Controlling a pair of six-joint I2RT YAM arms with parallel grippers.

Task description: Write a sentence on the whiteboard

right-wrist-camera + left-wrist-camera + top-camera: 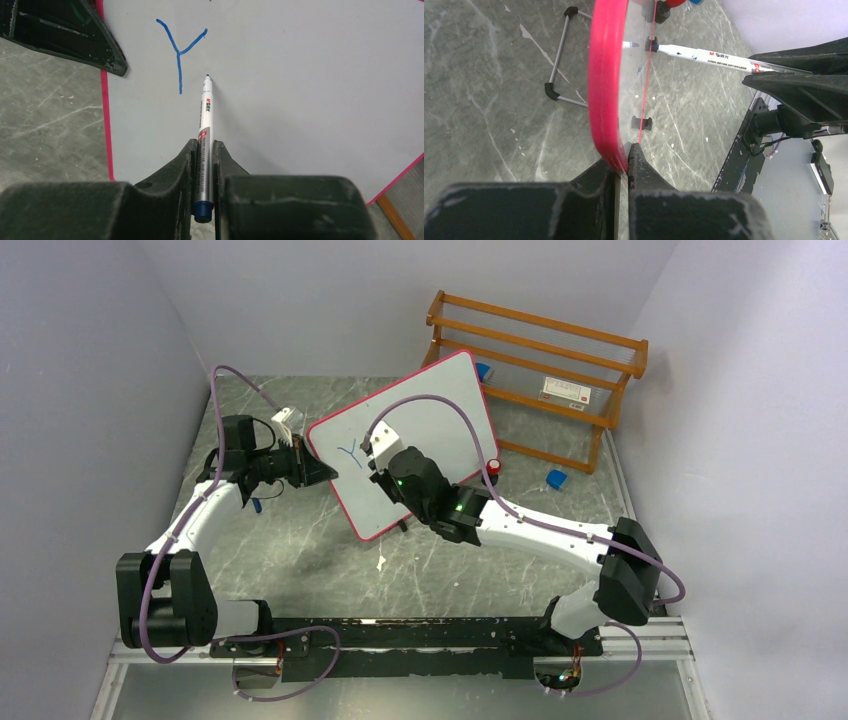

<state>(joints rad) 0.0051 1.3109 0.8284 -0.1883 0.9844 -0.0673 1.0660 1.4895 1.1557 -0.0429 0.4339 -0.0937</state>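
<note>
The whiteboard (445, 435) stands tilted mid-table, w/ a wooden rack (540, 345) behind it. The left gripper (322, 474) is pressed together on the board's pink-red left edge, bracing it. The right gripper (204, 150) pinches a white marker (205, 115) by the barrel, w/ the tail end at the jaws and most of the barrel sticking out. The tip sits just right of the stem of the lone "Y". Whether it touches the surface can't be told. Of the sentence (179, 50) only that blue "Y" is down, upper left of the board, so the task looks barely begun.

Risks, as judgement:
- The marker is held far back, so side load on a stroke could swivel or slide it betw. the fingers and give wobbly or faint letters.
- Too much push could tip the propped board back or twist it in the left clamp. That grip is thin, on the rim only.
- Too little push means skipped ink.
- The "Y" is large, so the remaining words may crowd toward the right edge.
- The two grippers work close together near the left edge, so a leftward stroke could bump them.

Writing: "Y" on the board. The barrel shows a red logo starting w/ "M", then small print too fine to read. The rack has a white label w/ a red band, illegible.
</note>
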